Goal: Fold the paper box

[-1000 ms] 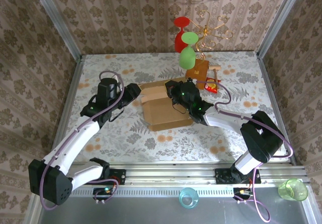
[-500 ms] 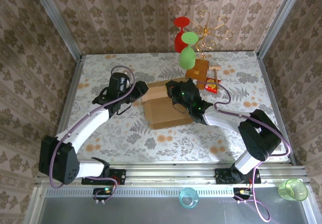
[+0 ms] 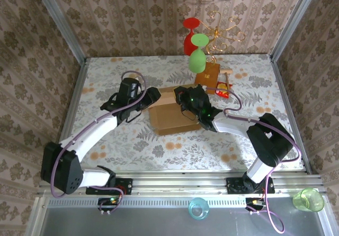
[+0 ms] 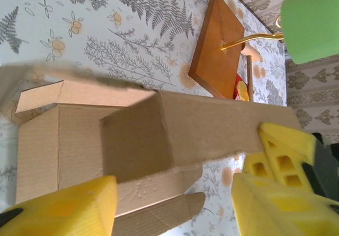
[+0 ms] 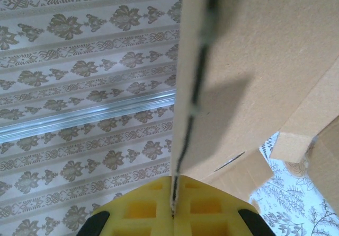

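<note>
At the middle of the table (image 3: pixel 132 140), the paper box (image 3: pixel 172 120) is found half-formed, with its walls partly raised. One upright panel is clamped edge-on between the pads (image 5: pixel 140 209) of the right gripper (image 5: pixel 173 207). The left gripper (image 4: pixel 175 193) is held at the box's left side, fingers (image 4: pixel 79 204) apart and nothing gripped. The step in hand is judged to be the raising of a side wall. Next, the loose flap would need to be pressed inward while the panel is steadied. The floral cloth is bounded by patterned wallpaper and metal posts, and a wooden stand (image 3: pixel 207 76) is set just behind the box.
</note>
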